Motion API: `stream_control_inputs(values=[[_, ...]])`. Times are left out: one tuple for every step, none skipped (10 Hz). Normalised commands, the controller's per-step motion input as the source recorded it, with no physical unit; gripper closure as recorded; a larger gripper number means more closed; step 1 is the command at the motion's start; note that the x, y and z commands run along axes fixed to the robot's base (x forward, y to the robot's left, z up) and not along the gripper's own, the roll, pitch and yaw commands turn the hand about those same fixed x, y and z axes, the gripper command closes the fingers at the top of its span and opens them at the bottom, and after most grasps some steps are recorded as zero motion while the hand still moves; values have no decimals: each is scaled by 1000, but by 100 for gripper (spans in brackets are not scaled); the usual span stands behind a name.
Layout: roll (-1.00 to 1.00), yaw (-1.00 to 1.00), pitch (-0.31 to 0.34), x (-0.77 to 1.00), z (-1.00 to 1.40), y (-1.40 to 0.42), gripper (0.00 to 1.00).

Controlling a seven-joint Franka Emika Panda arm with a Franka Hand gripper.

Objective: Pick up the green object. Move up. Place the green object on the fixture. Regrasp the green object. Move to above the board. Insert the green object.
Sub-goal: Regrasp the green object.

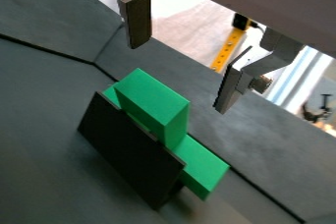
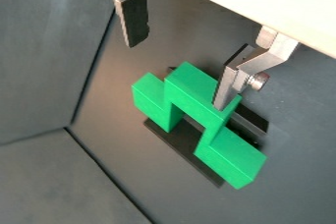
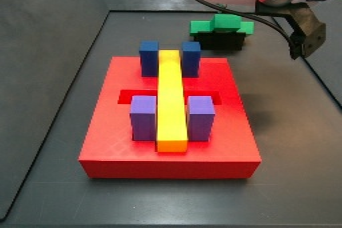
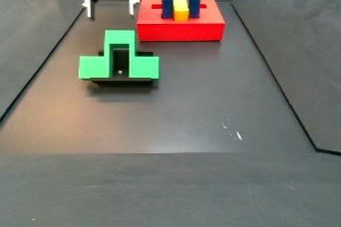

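Green object (image 2: 197, 120) sits on fixture (image 1: 125, 154), gripper (image 2: 178, 46) spread empty above it; regrasp comes next.

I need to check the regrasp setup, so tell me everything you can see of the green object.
The green object is a bright green, plastic-looking hat-shaped block with a raised middle arch, open beneath. It rests on the dark fixture, leaning against the fixture's upright wall, away from the red board. The gripper hangs open above it, fingers apart and not touching it.
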Motion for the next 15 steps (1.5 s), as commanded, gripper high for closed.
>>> stream_control_inputs(values=[[-520,277,0,-109,-3,117,0],[-437,283,0,0,-26,9,0],[-269,234,0,91,-14,0,0],[0,123,20,274,-46,-66,0],[263,0,86,246,-217,-63,0],[683,0,197,220,-300,-60,0],[717,0,280,234,-237,-89,0],[737,0,331,157,-203,-69,0],[694,0,340,86,-149,-34,0],[591,0,343,34,-114,-9,0],[383,0,280,143,-134,-57,0],[203,0,197,180,-151,-66,0],[151,0,183,206,-177,-57,0],[40,0,146,171,-174,-3,0],[0,0,120,114,-163,0,0]])
